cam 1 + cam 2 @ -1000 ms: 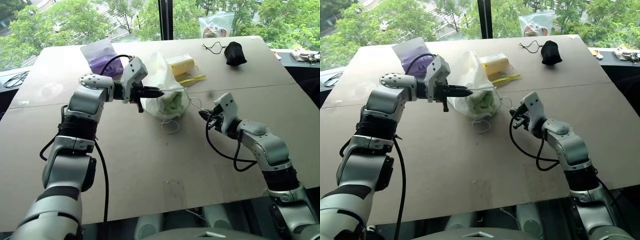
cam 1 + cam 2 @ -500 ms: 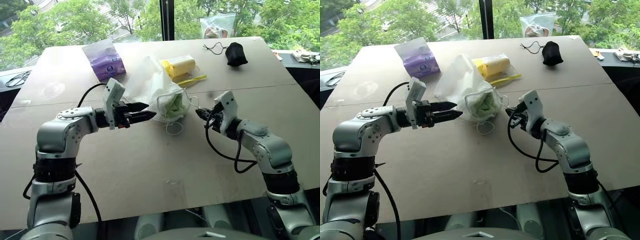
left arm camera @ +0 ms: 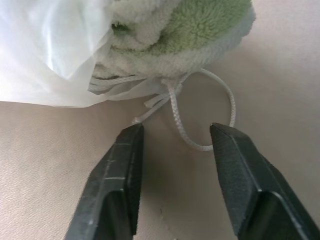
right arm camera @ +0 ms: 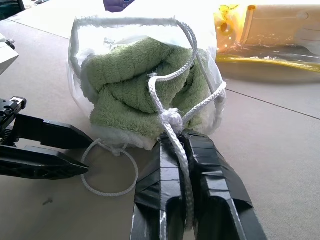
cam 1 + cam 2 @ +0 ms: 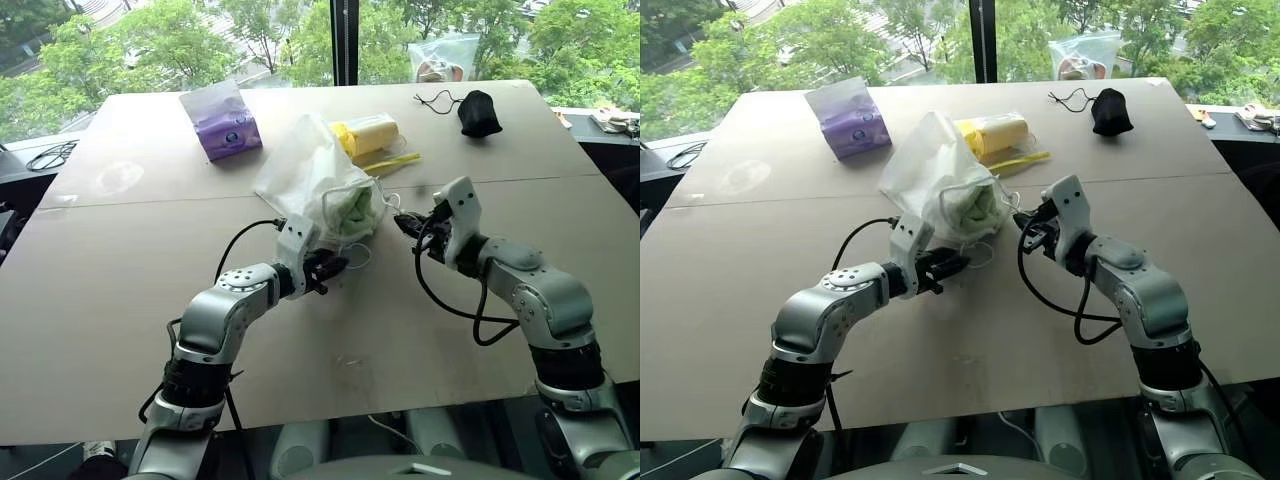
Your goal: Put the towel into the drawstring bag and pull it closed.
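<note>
Status, left to right: purple tissue pack [image 5: 222, 120] sits far left on the brown board tabletop [image 5: 120, 300], untouched. Left gripper [image 5: 334, 268] has dropped from up beside the bag a second ago to table level, now pointing at the bag's mouth. Left wrist view shows its two black fingers [image 3: 117, 172] spread, straddling the loose loop of white cord [image 3: 207, 112] that lies on the table. Nothing pinched yet.

Large thin white see-through drawstring bag [image 5: 305, 170] lies mid-table on its side, mouth toward the robot. Small pale green terry towel [image 4: 142, 87] is inside it but visible through the half-open mouth, bulging at the rim. So the insert step looks done and the closing step is half done.

Behind the bag: yellow item in clear plastic wrap [image 5: 370, 135], not involved.

Right gripper [image 5: 404, 224] has risen slightly over the last second. Right wrist view shows its jaws pressed together on the knotted white cord [image 4: 172, 122], which runs taut up to the bag's hem.

Far right rear: small black pouch with black cord [image 5: 478, 112], irrelevant.

My read: left arm came down to take the opposite cord loop. Once it clamps, both arms pulling apart should cinch the mouth. Risk: towel bulge at the rim may block full closure.
</note>
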Controlling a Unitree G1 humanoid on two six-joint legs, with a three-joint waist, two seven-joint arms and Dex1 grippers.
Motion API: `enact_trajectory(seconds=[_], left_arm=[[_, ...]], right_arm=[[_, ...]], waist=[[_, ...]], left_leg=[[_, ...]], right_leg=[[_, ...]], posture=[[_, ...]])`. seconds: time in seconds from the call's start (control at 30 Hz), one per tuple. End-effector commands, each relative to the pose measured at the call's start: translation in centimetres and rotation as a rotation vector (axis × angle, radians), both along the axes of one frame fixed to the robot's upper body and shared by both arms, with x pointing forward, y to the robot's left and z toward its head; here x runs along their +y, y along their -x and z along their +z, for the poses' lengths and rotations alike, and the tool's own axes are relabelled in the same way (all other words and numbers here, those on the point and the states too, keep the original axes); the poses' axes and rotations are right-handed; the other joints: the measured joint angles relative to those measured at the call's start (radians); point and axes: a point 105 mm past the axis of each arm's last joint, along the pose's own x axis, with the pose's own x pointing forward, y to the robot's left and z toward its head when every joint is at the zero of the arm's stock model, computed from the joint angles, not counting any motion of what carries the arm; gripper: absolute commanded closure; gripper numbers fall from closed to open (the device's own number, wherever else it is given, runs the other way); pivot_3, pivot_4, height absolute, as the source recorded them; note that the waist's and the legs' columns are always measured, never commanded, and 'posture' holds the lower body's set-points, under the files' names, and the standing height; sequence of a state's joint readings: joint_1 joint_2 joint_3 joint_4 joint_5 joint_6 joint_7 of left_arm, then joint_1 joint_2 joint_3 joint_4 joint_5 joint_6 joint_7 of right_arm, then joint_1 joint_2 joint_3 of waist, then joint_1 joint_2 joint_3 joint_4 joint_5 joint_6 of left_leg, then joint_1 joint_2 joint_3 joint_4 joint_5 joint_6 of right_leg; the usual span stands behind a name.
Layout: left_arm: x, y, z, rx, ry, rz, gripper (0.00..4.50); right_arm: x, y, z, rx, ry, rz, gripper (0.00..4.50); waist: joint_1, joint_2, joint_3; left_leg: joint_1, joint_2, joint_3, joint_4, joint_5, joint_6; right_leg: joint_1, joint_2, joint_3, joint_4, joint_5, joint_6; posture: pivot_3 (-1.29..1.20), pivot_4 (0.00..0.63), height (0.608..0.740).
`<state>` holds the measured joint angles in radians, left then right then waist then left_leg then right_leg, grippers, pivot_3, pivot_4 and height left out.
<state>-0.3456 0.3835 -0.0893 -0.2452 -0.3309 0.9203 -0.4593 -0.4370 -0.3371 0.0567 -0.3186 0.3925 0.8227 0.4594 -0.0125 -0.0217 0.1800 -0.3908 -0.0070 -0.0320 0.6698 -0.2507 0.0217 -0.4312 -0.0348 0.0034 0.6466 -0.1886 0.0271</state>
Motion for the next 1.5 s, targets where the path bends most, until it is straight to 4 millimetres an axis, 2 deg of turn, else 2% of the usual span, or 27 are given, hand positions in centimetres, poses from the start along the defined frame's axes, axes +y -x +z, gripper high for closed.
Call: enact_trajectory(seconds=[0.03, 0.13, 0.23, 0.3, 0.37, 0.53, 0.7, 0.77, 0.87, 0.9, 1.0, 1.07, 1.13, 1.17, 1.23, 1.27, 1.33, 1.37, 1.43, 1.47, 1.5], left_arm=[[0.0, 0.0, -2.0, 0.027, -0.058, 0.004, 4.43], [-0.2, -0.4, -2.5, 0.026, -0.042, 0.039, 4.43], [0.1, -1.1, -1.3, -0.035, -0.005, 0.080, 4.43], [0.9, -1.6, 0.1, -0.103, 0.029, 0.113, 4.43], [2.8, -2.5, 2.6, -0.229, 0.062, 0.183, 4.43], [7.0, -3.7, 7.3, -0.410, 0.152, 0.320, 4.43], [8.3, -3.8, 9.8, -0.429, 0.273, 0.327, 4.43], [9.1, -3.8, 11.8, -0.484, 0.284, 0.319, 4.43], [11.3, -4.4, 15.3, -0.579, 0.326, 0.369, 4.43], [12.6, -4.8, 18.0, -0.655, 0.336, 0.397, 4.43], [14.7, -5.1, 23.4, -0.788, 0.389, 0.444, 4.43], [15.4, -5.3, 25.1, -0.822, 0.400, 0.455, 4.43], [16.3, -5.8, 25.4, -0.813, 0.408, 0.474, 4.43], [16.6, -6.3, 24.7, -0.776, 0.423, 0.485, 4.43], [16.8, -6.9, 22.6, -0.755, 0.299, 0.494, 4.43], [16.6, -6.7, 23.1, -0.781, 0.306, 0.486, 4.43], [16.0, -5.8, 26.8, -0.883, 0.390, 0.460, 4.43], [16.0, -5.6, 27.9, -0.901, 0.420, 0.455, 4.43], [16.1, -5.6, 28.5, -0.906, 0.431, 0.455, 4.43], [15.4, -6.6, 25.1, -0.813, 0.321, 0.419, 4.43], [15.3, -7.0, 22.4, -0.767, 0.214, 0.406, 4.43]], right_arm=[[0.0, 0.3, 1.9, -0.065, -0.041, -0.001, 4.50], [0.0, 0.1, 2.3, -0.075, -0.055, -0.003, 4.50], [0.0, 0.0, 2.9, -0.090, -0.072, -0.004, 4.50], [-0.1, -0.1, 3.4, -0.104, -0.087, -0.007, 4.50], [-0.3, -0.2, 4.5, -0.128, -0.131, -0.009, 4.50], [-0.8, -0.2, 7.2, -0.181, -0.216, 0.001, 4.50], [-1.0, -0.2, 8.9, -0.211, -0.253, 0.014, 4.50], [-1.1, -0.1, 10.0, -0.232, -0.281, 0.027, 4.50], [-1.5, 0.3, 12.4, -0.279, -0.354, 0.044, 4.50], [-2.0, 0.5, 14.7, -0.322, -0.430, 0.052, 4.50], [-3.1, 1.3, 19.3, -0.405, -0.561, 0.075, 4.50], [-3.7, 1.9, 21.5, -0.442, -0.615, 0.090, 4.50], [-4.2, 1.8, 22.3, -0.440, -0.618, 0.074, 4.50], [-4.3, 1.6, 21.8, -0.420, -0.592, 0.063, 4.50], [-4.3, 0.6, 19.0, -0.345, -0.492, 0.011, 4.50], [-4.4, 0.8, 18.7, -0.339, -0.505, 0.013, 4.50], [-5.3, 3.0, 23.2, -0.426, -0.724, 0.084, 4.50], [-5.6, 3.7, 24.3, -0.448, -0.757, 0.100, 4.50], [-5.9, 4.1, 24.7, -0.450, -0.750, 0.097, 4.50], [-5.6, 2.0, 20.2, -0.347, -0.588, 0.017, 4.50], [-5.6, 1.4, 16.6, -0.254, -0.520, -0.004, 4.50]], waist=[[0.000, 0.000, 0.000], [0.005, 0.001, -0.002], [0.007, 0.001, -0.002], [0.004, 0.001, -0.002], [0.002, 0.001, -0.002], [-0.003, 0.001, -0.002], [0.001, 0.001, -0.002], [0.001, 0.001, -0.002], [0.001, 0.000, -0.001], [0.001, 0.000, -0.001], [0.000, 0.000, 0.002], [0.000, 0.000, 0.002], [-0.001, 0.001, 0.001], [-0.001, 0.001, 0.000], [-0.001, 0.001, 0.000], [-0.002, 0.001, 0.000], [-0.002, -0.001, 0.003], [-0.002, -0.001, 0.004], [0.000, -0.002, 0.006], [0.000, -0.002, 0.004], [0.000, -0.004, -0.012]], left_leg=[[0.000, 0.000, 0.000, 0.000, 0.000, 0.000], [0.000, 0.000, 0.000, 0.000, 0.000, 0.000], [0.001, -0.001, -0.001, 0.000, 0.000, 0.000], [0.001, -0.001, -0.001, 0.001, 0.000, 0.000], [0.001, 0.000, -0.001, 0.001, 0.000, 0.000], [-0.001, 0.001, -0.001, 0.000, 0.000, 0.000], [-0.004, 0.000, -0.002, -0.001, 0.000, 0.000], [-0.005, -0.001, -0.002, 0.000, 0.000, 0.000], [-0.007, -0.001, -0.003, 0.000, 0.000, 0.000], [-0.007, -0.001, -0.003, 0.000, 0.000, 0.000], [-0.009, -0.001, -0.003, 0.000, 0.000, 0.000], [-0.009, -0.001, -0.003, -0.001, 0.000, 0.000], [-0.008, -0.001, -0.003, -0.002, 0.000, 0.000], [-0.007, -0.001, -0.002, -0.002, 0.000, 0.000], [-0.007, -0.001, -0.001, -0.003, 0.000, 0.000], [-0.007, -0.001, 0.000, -0.004, 0.000, 0.001], [-0.010, -0.001, 0.000, -0.003, 0.000, 0.001], [-0.016, -0.001, 0.000, -0.001, 0.000, 0.001], [-0.036, -0.001, -0.002, 0.007, 0.002, -0.003], [-0.039, -0.001, -0.002, 0.010, 0.003, -0.005], [-0.039, -0.001, -0.002, 0.009, 0.003, -0.005]], right_leg=[[0.000, 0.000, 0.000, 0.000, 0.000, 0.000], [0.000, 0.000, -0.001, 0.000, 0.000, 0.000], [0.002, -0.001, -0.001, 0.000, 0.000, 0.000], [0.002, -0.001, -0.001, 0.000, -0.002, 0.003], [0.002, 0.000, -0.001, 0.000, -0.002, 0.003], [-0.001, 0.001, -0.002, 0.000, 0.001, -0.001], [-0.001, -0.001, -0.003, -0.003, 0.001, -0.001], [-0.001, -0.002, -0.003, -0.004, 0.001, -0.001], [-0.002, -0.001, -0.005, -0.004, 0.001, -0.001], [-0.003, -0.001, -0.005, -0.004, 0.001, -0.001], [-0.005, 0.000, -0.006, -0.003, 0.001, -0.001], [-0.005, 0.000, -0.006, -0.003, 0.001, -0.001], [-0.005, 0.000, -0.005, -0.003, 0.001, -0.001], [-0.005, -0.001, -0.004, -0.003, 0.001, -0.001], [-0.005, -0.002, -0.004, -0.004, 0.001, -0.001], [-0.005, -0.003, -0.004, -0.005, 0.001, -0.001], [-0.006, -0.003, -0.004, -0.004, 0.001, -0.001], [-0.013, -0.003, -0.003, -0.002, 0.001, -0.001], [-0.033, -0.003, -0.004, 0.008, 0.002, -0.001], [-0.035, -0.004, -0.005, 0.011, 0.002, -0.001], [-0.035, -0.005, -0.006, 0.010, 0.002, -0.001]], posture=[[0.00, 0.150, 0.740], [0.00, 0.150, 0.740], [0.00, 0.150, 0.740], [0.00, 0.150, 0.740], [0.00, 0.150, 0.740], [0.00, 0.150, 0.740], [0.00, 0.150, 0.740], [0.00, 0.150, 0.740], [0.00, 0.150, 0.740], [0.00, 0.150, 0.740], [0.00, 0.150, 0.740], [0.00, 0.150, 0.740], [0.00, 0.150, 0.740], [0.00, 0.150, 0.740], [0.00, 0.150, 0.740], [0.00, 0.150, 0.740], [0.00, 0.150, 0.740], [0.00, 0.150, 0.740], [0.00, 0.150, 0.740], [0.00, 0.150, 0.740], [0.00, 0.150, 0.740]])
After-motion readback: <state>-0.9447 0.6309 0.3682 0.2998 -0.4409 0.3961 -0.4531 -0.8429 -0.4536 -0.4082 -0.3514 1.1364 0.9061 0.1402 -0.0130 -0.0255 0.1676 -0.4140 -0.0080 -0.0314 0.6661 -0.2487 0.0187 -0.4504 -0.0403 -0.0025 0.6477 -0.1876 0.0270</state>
